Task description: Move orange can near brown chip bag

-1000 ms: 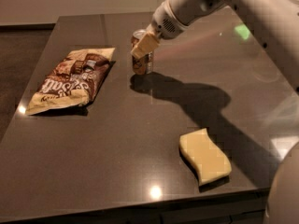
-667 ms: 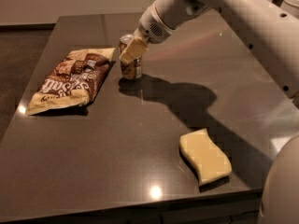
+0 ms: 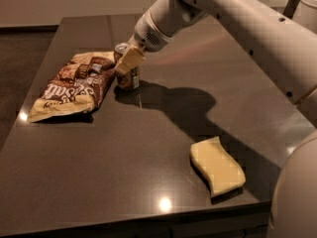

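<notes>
The orange can (image 3: 130, 78) stands upright on the dark table, right beside the right edge of the brown chip bag (image 3: 74, 86). The bag lies flat at the left of the table with its white lettering up. My gripper (image 3: 128, 59) comes down from the upper right and is opening to let go of the can, with a pale finger (image 3: 130, 60) across the can's upper part. The can's silver top (image 3: 121, 47) shows just behind the finger.
A pale yellow wavy sponge (image 3: 217, 166) lies at the front right of the table (image 3: 148, 148). My arm (image 3: 237, 19) spans the upper right and casts a shadow across the table's middle. The table's front edge is near the bottom.
My gripper has carried the can leftward across the table, from well right of the bag to right beside the bag's right edge.
</notes>
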{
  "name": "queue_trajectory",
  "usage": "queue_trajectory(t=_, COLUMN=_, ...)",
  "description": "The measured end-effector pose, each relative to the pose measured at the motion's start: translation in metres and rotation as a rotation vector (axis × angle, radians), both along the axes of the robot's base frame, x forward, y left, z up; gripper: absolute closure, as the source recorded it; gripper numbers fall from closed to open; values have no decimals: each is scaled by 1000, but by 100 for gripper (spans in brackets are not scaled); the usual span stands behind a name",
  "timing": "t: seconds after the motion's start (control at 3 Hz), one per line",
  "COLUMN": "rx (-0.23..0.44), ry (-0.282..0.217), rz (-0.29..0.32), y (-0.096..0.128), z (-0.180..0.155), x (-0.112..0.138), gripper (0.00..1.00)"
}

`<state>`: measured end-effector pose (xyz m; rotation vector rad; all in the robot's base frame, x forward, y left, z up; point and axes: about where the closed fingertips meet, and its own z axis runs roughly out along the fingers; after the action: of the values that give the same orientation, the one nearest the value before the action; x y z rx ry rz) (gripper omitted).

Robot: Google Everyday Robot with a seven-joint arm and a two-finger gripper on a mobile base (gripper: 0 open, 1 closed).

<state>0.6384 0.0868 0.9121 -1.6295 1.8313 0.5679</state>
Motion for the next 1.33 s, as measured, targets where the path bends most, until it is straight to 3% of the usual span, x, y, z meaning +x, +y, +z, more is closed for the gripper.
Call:
queue_trajectory(t=1.0, rx=4, ry=-13, rz=32, y=14, z=-7, x=-2, gripper=13)
queue_trajectory(t=1.33, rx=3, ry=-10, rz=35, y=16, z=-8, x=-2, gripper=0)
